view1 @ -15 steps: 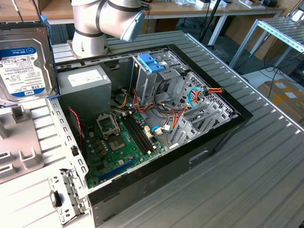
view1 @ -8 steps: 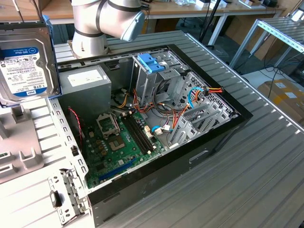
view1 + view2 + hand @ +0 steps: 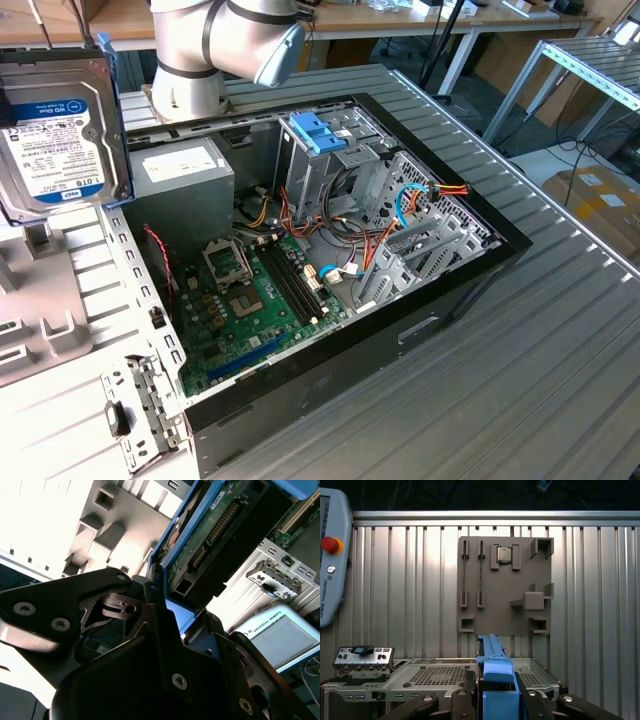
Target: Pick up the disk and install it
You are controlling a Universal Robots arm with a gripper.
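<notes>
end effector (image 3: 497, 696) clamps the disk (image 3: 58, 140) on edge, high beside the open computer case (image 3: 330, 375).

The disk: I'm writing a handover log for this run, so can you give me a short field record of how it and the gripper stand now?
disk: upright in the air, at the exterior view's left, outside the case
gripper: shut on the disk, clamping its blue frame from both sides
case: open, lying on the table, motherboard exposed
install: not yet done
</notes>
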